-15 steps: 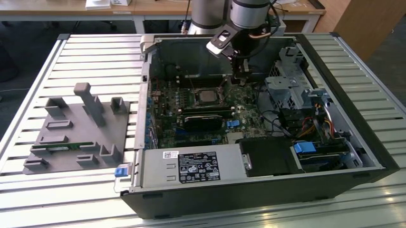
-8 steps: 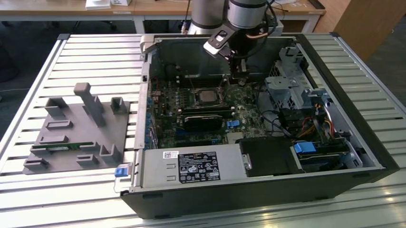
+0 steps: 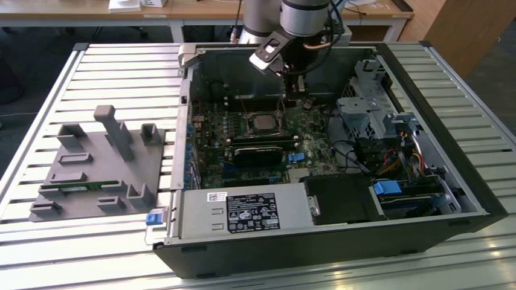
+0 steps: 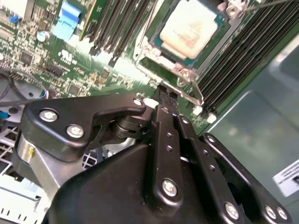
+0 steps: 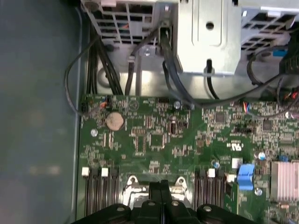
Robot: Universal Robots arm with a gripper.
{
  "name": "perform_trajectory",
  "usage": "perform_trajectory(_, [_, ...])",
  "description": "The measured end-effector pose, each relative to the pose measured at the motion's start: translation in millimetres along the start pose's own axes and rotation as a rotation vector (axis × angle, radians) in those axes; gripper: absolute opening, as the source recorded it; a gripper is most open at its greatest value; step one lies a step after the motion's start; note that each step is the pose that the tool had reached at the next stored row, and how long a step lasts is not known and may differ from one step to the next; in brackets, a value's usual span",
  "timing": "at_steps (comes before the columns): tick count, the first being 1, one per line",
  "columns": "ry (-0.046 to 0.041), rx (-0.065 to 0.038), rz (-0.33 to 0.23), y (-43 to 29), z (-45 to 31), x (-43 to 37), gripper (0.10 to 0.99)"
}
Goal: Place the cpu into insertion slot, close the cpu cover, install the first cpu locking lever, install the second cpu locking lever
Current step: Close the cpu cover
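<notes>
The cpu (image 3: 263, 124) lies flat in the insertion slot (image 3: 248, 124) on the green board inside the open computer case. Its pale silver top (image 4: 189, 27) is clear of the silvery cpu cover (image 4: 156, 53), which is still open at the socket's side. A thin metal lever rod (image 4: 273, 4) passes one corner of the socket. My gripper (image 3: 296, 92) hangs just beyond the socket, towards the case's back wall. Its black fingers (image 4: 164, 116) are shut together with nothing between them. In the first wrist view the gripper (image 5: 161, 187) sits over the cover's edge (image 5: 132, 183).
Black memory slots (image 4: 126, 23) flank the socket. A coin battery (image 5: 115, 122), black cables (image 5: 170, 79), a blue clip (image 5: 246, 175) and a heatsink (image 5: 285, 179) are nearby. The drive cage (image 3: 367, 115) and power supply (image 3: 241, 211) crowd the case. A grey fixture (image 3: 96, 163) stands at the exterior view's left.
</notes>
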State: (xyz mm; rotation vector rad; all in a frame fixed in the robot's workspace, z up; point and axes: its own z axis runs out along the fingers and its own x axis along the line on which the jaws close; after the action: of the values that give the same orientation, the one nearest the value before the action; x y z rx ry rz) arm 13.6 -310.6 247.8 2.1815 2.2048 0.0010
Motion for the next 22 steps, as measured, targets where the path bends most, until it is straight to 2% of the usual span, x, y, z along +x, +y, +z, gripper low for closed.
perform_trajectory(5, [-0.0003, 0.0, 0.0, -7.1, 0.3, 0.1, 0.106])
perform_trajectory(12, [-0.0001, 0.001, 0.0, -13.2, 4.1, 0.3, 0.106])
perform_trajectory(16, [-0.0003, 0.001, 0.0, -23.9, 4.4, 0.4, 0.106])
perform_trajectory(22, [0.0001, 0.001, 0.0, -34.3, 4.6, 0.9, 0.106])
